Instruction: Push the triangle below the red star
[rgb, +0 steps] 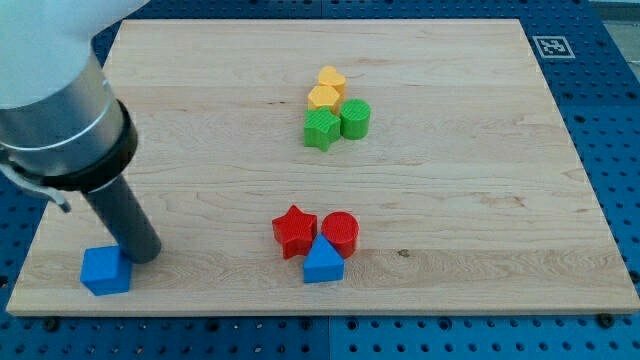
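Observation:
A blue triangle (323, 262) lies near the view's bottom centre, touching the red star (294, 232) at its upper left and the red cylinder (340, 231) at its upper right. The triangle sits below and slightly right of the star. My tip (143, 255) is far to the view's left, right beside the upper right of a blue cube (105, 270) near the board's bottom left corner.
A cluster stands at the view's top centre: two yellow blocks (327, 89), a green star (321, 129) and a green cylinder (355, 119). The wooden board (200, 150) ends close below the blue cube and the triangle. The arm's grey body fills the top left.

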